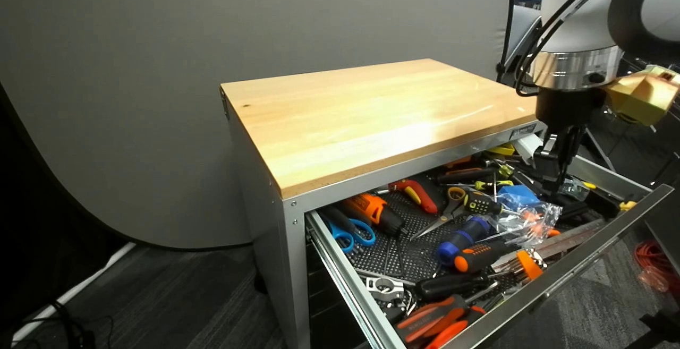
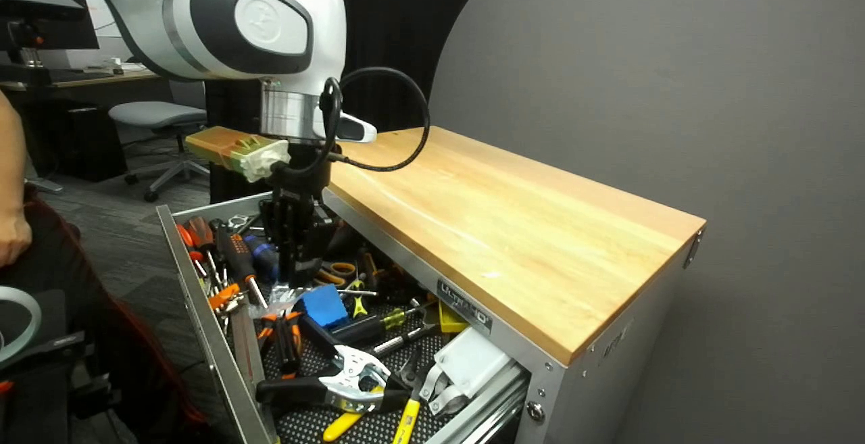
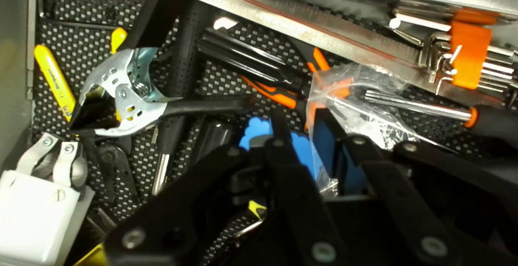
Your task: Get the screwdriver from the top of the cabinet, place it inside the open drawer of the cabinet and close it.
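Observation:
The grey cabinet with its light-wood top (image 1: 372,110) shows in both exterior views; no tool lies on the top. Its uppermost drawer (image 1: 558,275) is pulled out and full of tools. My gripper (image 1: 555,179) points down into the drawer, also in an exterior view (image 2: 297,274). In the wrist view the fingers (image 3: 302,116) are partly closed, most likely on something, at a blue piece (image 3: 301,150) and a clear plastic bag (image 3: 364,112). A stubby black tool with a yellowish end, likely the screwdriver (image 1: 482,202), lies in the drawer beside orange-handled scissors; I cannot be sure.
A spring clamp (image 2: 355,376) and a white block with metal loops (image 2: 470,363) lie near one drawer side. A metal ruler (image 3: 283,23) lies along the front. The drawer front (image 2: 205,322) juts out. A person (image 2: 13,234) is at the edge.

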Available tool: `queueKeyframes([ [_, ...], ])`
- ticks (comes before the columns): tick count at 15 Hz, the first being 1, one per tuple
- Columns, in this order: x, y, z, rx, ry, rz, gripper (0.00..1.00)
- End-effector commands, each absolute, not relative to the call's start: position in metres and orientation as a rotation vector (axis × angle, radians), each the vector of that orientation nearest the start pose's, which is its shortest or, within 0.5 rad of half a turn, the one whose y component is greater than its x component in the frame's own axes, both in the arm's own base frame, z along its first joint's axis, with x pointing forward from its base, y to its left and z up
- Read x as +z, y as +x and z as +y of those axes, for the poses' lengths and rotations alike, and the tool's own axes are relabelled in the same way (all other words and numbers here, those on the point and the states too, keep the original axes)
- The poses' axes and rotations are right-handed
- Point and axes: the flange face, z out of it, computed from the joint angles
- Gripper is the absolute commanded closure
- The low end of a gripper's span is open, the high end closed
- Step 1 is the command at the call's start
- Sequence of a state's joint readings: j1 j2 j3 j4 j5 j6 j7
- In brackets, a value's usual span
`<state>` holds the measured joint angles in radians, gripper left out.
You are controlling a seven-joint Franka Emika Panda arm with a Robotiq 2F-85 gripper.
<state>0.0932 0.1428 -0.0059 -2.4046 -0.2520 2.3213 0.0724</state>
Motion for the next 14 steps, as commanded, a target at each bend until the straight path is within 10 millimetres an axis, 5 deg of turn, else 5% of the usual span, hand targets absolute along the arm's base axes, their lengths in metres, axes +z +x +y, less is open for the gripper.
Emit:
queueKeyframes([
  [1, 0.256, 0.455, -0.001, 0.306, -3.242, -0.363, 0.49],
  [8, 0.262, 0.427, -0.081, 0.36, -3.249, -0.13, 0.0],
  [14, 0.234, 0.387, -0.106, 0.517, -3.239, 0.032, 0.0],
])
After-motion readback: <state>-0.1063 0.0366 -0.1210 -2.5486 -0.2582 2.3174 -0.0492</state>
